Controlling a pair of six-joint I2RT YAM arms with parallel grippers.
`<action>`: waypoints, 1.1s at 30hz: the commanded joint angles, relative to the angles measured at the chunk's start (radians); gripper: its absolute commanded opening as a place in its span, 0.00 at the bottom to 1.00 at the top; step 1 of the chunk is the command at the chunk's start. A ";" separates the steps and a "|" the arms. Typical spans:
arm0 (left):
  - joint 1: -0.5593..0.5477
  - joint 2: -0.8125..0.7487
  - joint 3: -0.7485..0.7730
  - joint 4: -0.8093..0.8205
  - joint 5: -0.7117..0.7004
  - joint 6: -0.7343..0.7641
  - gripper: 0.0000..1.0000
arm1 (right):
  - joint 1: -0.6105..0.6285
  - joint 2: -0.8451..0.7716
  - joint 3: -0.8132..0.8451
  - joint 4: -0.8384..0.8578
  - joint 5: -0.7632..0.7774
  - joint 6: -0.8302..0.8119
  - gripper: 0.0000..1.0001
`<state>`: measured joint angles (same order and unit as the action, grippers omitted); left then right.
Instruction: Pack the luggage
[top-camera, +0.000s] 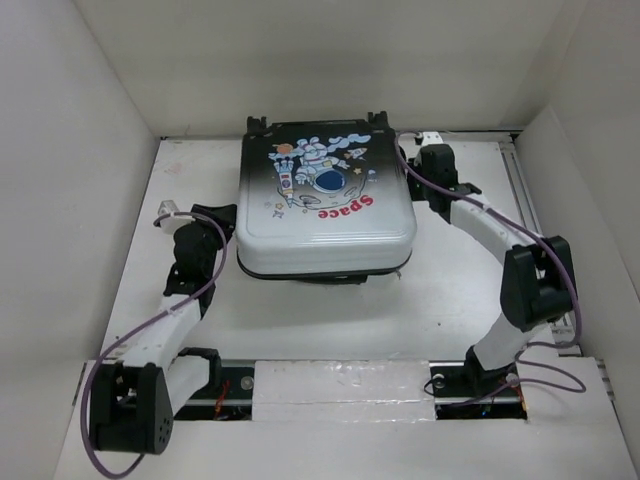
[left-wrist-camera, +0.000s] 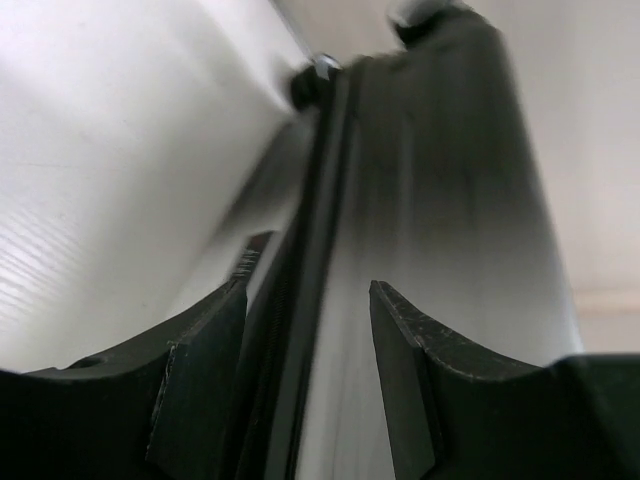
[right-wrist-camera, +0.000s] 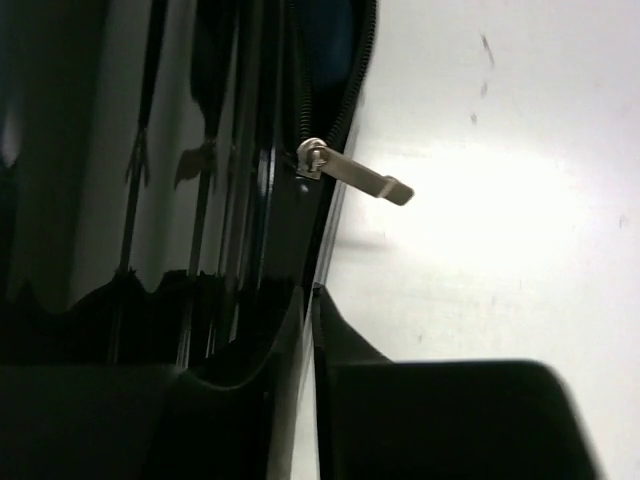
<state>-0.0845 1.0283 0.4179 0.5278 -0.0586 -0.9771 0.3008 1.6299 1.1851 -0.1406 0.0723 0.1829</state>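
Note:
The luggage (top-camera: 325, 200) lies flat at the middle of the table, astronaut lid on top and slightly raised along its near edge. My left gripper (top-camera: 222, 222) is at its left side. In the left wrist view it (left-wrist-camera: 308, 285) stands open, its fingers astride the dark zipper seam (left-wrist-camera: 318, 180) between the shell halves. My right gripper (top-camera: 413, 172) is against the luggage's right side, near the back. The right wrist view shows it (right-wrist-camera: 308, 290) shut beside the glossy black shell (right-wrist-camera: 200, 130). The silver zipper pull (right-wrist-camera: 360, 180) sticks out ahead of its tips, free.
White enclosure walls stand close on the left, back and right. A metal rail (top-camera: 530, 200) runs along the table's right edge. The small white part behind the right gripper is its own camera mount. A white taped strip (top-camera: 340, 390) lies between the arm bases.

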 joint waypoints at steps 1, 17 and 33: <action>-0.113 -0.105 -0.008 0.003 0.215 0.072 0.48 | 0.113 0.016 0.182 0.089 -0.330 0.026 0.16; -0.104 -0.024 0.099 -0.037 0.154 0.101 0.52 | 0.121 -0.939 -0.564 0.059 -0.167 0.112 0.22; -0.104 -0.209 0.062 -0.187 0.078 0.130 0.54 | 0.224 -1.035 -0.820 0.053 0.012 0.210 0.36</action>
<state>-0.1833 0.8455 0.4828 0.3698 0.0105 -0.8742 0.5152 0.5152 0.3721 -0.2111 0.0532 0.4011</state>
